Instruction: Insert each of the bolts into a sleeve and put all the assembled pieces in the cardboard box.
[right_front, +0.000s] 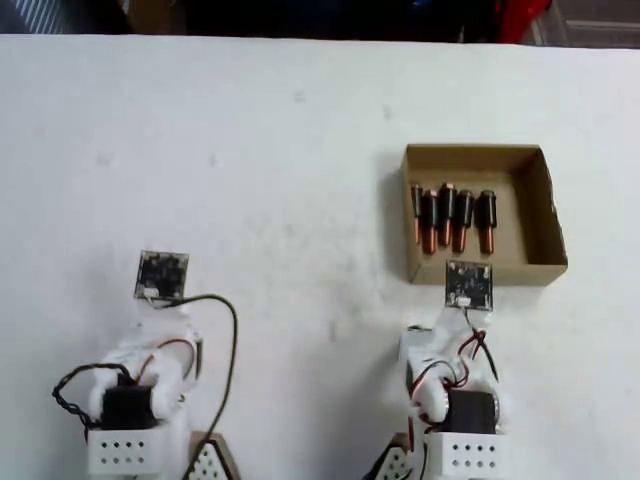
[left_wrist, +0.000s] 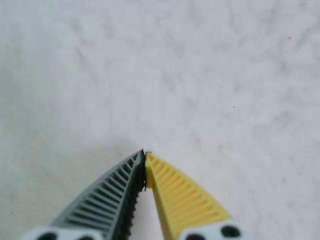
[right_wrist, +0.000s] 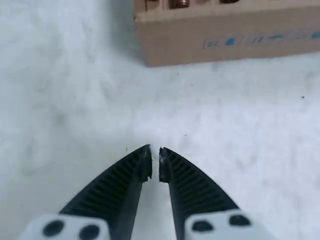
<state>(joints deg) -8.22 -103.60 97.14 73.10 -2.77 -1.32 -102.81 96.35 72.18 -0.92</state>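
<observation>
Cardboard box, brown, rectangular and open-topped, is sitting on the white tabletop on the right arm's side. Five assembled pieces, copper-coloured bolts in dark sleeves, are lying side by side in a row on the box floor, with their copper ends pointing towards the arms. The white right arm, with red and black wiring, is resting directly in front of the box's near wall. In the high view its wrist circuit board is overlapping that wall. The right pincer, black and ribbed, is pointing down at the tabletop near the box's outer wall but apart from it. Its two tips are standing almost together, with a thin slit between them, and are gripping nothing. The white left arm is resting well apart from the box. The left pincer, with one grey finger and one yellow, is pointing at the tabletop with its tips pressed together.
</observation>
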